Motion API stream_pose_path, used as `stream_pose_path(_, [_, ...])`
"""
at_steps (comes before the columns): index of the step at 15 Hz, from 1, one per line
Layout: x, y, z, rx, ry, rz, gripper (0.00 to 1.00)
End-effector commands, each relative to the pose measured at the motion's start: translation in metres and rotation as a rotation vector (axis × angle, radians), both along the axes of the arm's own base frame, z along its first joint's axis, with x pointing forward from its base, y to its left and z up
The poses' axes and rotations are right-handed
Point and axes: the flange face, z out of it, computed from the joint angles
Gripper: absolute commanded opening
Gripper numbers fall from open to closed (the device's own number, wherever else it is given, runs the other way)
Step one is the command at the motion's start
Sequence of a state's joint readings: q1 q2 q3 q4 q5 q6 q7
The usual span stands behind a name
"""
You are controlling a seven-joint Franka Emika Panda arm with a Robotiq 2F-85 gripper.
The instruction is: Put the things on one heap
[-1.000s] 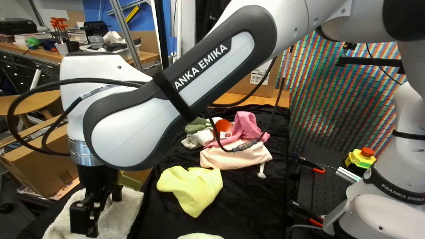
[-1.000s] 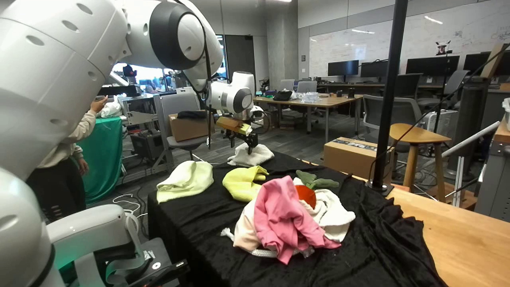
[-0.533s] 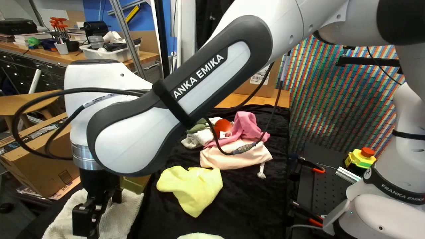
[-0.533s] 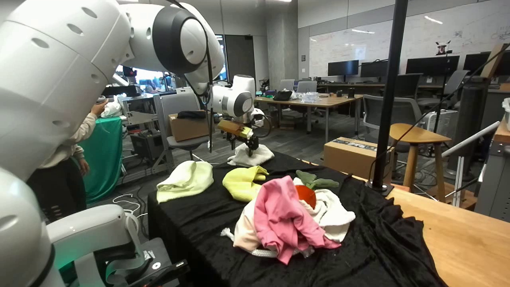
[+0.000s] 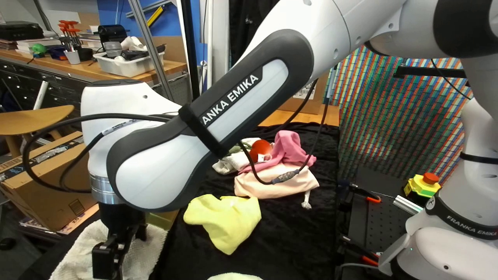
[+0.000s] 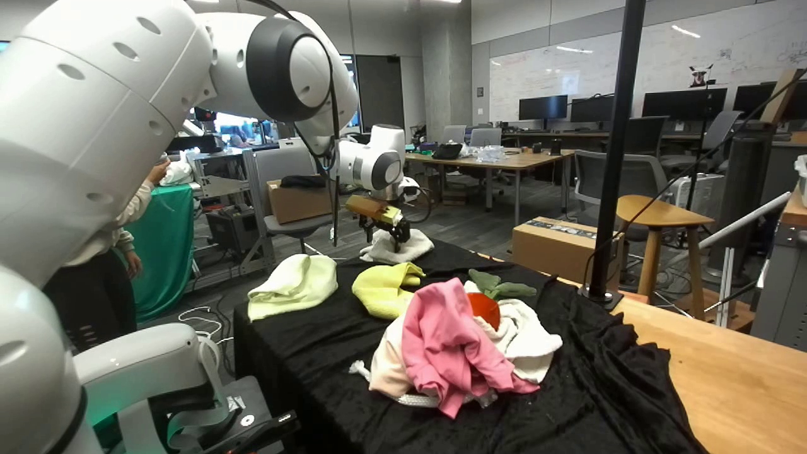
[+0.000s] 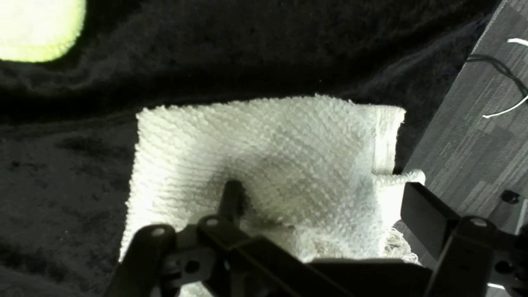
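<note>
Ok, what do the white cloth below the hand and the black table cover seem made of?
White cloth: matte, probably terry, from its nubbly rows and fuzzy edges; fibre unclear.
Black table cover: likely crushed velvet, faintly shiny along its creases.

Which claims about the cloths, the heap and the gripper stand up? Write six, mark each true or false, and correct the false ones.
1. The gripper stands open at the white towel. True.
2. The pink cloth and the red item are in the heap. True.
3. That white towel is already on the heap. False: it lies apart from the heap.
4. The yellow cloth and the pale lime cloth both lie on the black tablecloth. True.
5. The gripper holds the pale lime cloth. False: that cloth lies away from the gripper.
6. The pink cloth is out of sight in both exterior views. False: both show it plainly.
</note>
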State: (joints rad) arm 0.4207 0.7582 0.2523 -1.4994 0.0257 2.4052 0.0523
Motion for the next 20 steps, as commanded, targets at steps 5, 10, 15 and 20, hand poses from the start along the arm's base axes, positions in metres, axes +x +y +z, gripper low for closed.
stream_pose_path(5, [0.007, -0.003, 0.002, 0.019, -0.019, 0.013, 0.42])
stream_pose_path(10, [0.008, -0.006, 0.003, 0.017, -0.02, 0.012, 0.08])
stream_pose_path(15, [0.011, -0.009, 0.016, 0.025, -0.04, 0.01, 0.08])
stream_pose_path(20, [0.012, -0.011, 0.041, 0.041, -0.079, 0.018, 0.07])
